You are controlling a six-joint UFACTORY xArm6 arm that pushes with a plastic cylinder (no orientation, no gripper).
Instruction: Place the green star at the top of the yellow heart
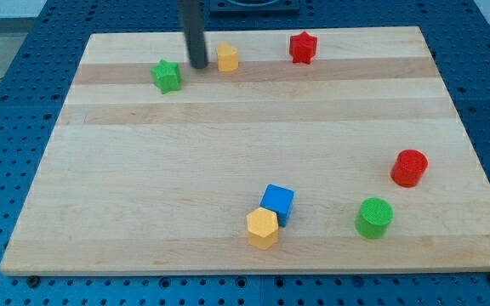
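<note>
The green star (167,76) lies near the board's top left. The yellow heart (227,57) lies to its right, near the top edge. My tip (198,65) stands on the board between the two, just left of the yellow heart and right of the green star, a small gap from each. The rod rises straight up out of the view's top.
A red star (302,47) sits at the top right of centre. A red cylinder (409,167) and a green cylinder (373,218) stand at the right. A blue cube (277,203) touches a yellow hexagon (262,228) at bottom centre. The wooden board (143,170) ends at blue perforated table.
</note>
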